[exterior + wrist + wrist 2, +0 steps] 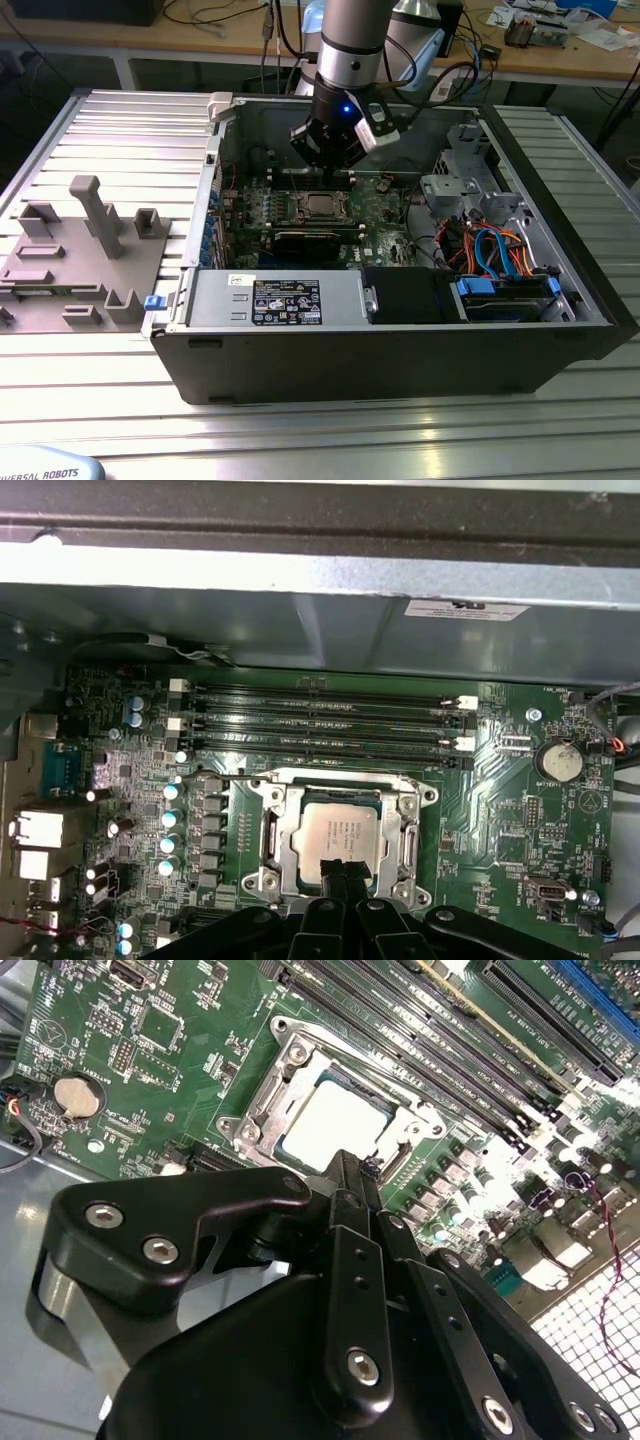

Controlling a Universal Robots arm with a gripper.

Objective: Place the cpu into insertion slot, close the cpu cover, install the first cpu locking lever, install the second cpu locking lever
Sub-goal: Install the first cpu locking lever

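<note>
Ribbed aluminium table runs across the near edge of the exterior view, and on its left a grey plastic fixture block stands with upright posts. Just right of it lies the open computer case, its black near wall toward the camera. Inside, along that near wall, sits the labelled power supply; at the near right a drive bay carries blue and orange cables.

Farther in lies the green motherboard. The insertion slot sits near its middle, and the cpu already rests in it, its pale metal top facing up. The cpu cover lies flat around the chip, its silvery frame showing past the gripper fingers in both wrist views. Long black memory slots run beside the socket, and a coin cell battery sits apart from it.

The black gripper hangs just above the far edge of the socket. In both wrist views its fingers are pressed together, the tip over the socket's edge, pinching nothing. Beyond the case, a wooden bench crosses the far background.
</note>
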